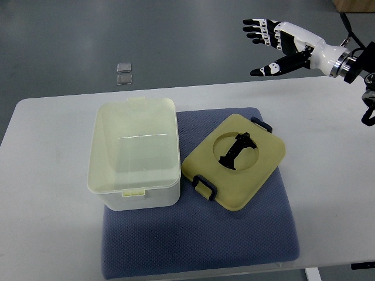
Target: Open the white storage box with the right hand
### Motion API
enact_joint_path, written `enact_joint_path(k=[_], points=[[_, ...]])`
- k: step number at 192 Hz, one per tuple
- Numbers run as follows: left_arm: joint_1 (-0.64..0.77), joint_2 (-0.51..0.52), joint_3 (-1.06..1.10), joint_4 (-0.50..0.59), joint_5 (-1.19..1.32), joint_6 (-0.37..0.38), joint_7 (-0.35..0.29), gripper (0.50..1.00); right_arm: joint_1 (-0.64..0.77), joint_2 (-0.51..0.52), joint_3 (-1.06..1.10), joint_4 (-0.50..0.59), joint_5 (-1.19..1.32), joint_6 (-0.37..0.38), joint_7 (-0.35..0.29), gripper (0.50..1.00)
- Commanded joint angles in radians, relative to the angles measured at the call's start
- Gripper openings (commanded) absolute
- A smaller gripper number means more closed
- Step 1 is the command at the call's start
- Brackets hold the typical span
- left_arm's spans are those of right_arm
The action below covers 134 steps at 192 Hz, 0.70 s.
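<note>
The white storage box (133, 153) stands open and empty on the left part of a blue mat (234, 234). Its cream lid (234, 161), with a black handle in a round recess and dark clips on two opposite sides, lies flat on the mat to the right of the box, touching its right side. My right hand (270, 47) is raised above the table's far right edge, well away from box and lid, fingers spread and holding nothing. Its arm comes in from the right edge.
The white table (328, 175) carries the mat. Two small clear squares (123, 72) lie on the grey floor beyond the table's far edge. A black part (368, 105) of the robot shows at the right edge.
</note>
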Motion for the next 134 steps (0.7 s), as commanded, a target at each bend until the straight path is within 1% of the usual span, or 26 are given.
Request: enact_joint_path(k=[1, 14, 30, 59, 76, 101, 109, 134], points=[[0.000, 0.000, 0.000, 0.000, 0.000, 0.001, 0.000, 1.000, -0.018, 0.015, 0.030, -0.013, 0.165, 0.032, -0.089, 0.936], [0.000, 0.000, 0.000, 0.000, 0.000, -0.001, 0.000, 1.000, -0.032, 0.031, 0.052, -0.023, 0.273, 0.060, -0.157, 0.934], [0.000, 0.000, 0.000, 0.000, -0.001, 0.001, 0.000, 1.000, -0.041, 0.045, 0.064, -0.043, 0.400, 0.071, -0.224, 0.936], [0.000, 0.000, 0.000, 0.000, 0.000, -0.001, 0.000, 1.000, -0.059, 0.061, 0.068, -0.080, 0.622, 0.072, -0.312, 0.936], [0.000, 0.000, 0.000, 0.000, 0.000, -0.001, 0.000, 1.000, -0.081, 0.086, 0.082, -0.109, 0.715, 0.072, -0.347, 0.936], [0.000, 0.000, 0.000, 0.000, 0.000, -0.001, 0.000, 1.000, -0.113, 0.127, 0.121, -0.114, 0.736, 0.080, -0.396, 0.936], [0.000, 0.000, 0.000, 0.000, 0.000, 0.001, 0.000, 1.000, -0.124, 0.133, 0.128, -0.115, 0.738, 0.091, -0.404, 0.936], [0.000, 0.000, 0.000, 0.000, 0.000, 0.001, 0.000, 1.000, -0.154, 0.153, 0.144, -0.114, 0.739, 0.100, -0.401, 0.936]])
